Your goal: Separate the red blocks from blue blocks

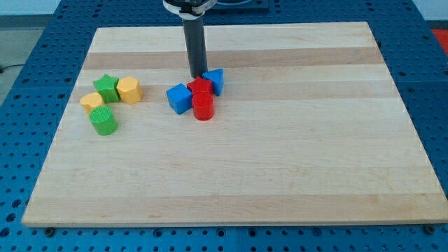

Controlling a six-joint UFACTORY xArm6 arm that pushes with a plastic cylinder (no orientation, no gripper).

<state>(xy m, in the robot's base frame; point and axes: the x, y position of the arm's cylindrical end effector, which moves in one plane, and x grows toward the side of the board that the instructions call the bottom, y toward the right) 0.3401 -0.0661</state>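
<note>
Pushing down from here risks dragging everything along: my tip, a bare rod with no end effector to open, touches the tight mid-counter cluster of red blocks and blue blocks.

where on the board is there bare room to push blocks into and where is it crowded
Bare wood fills the whole stretch below both clusters and the view's right past the blue triangular block. Crowded: my tip sits at the top of the packed blue cube, red blocks and blue triangular block. The green and yellow blocks crowd the view's left.
</note>
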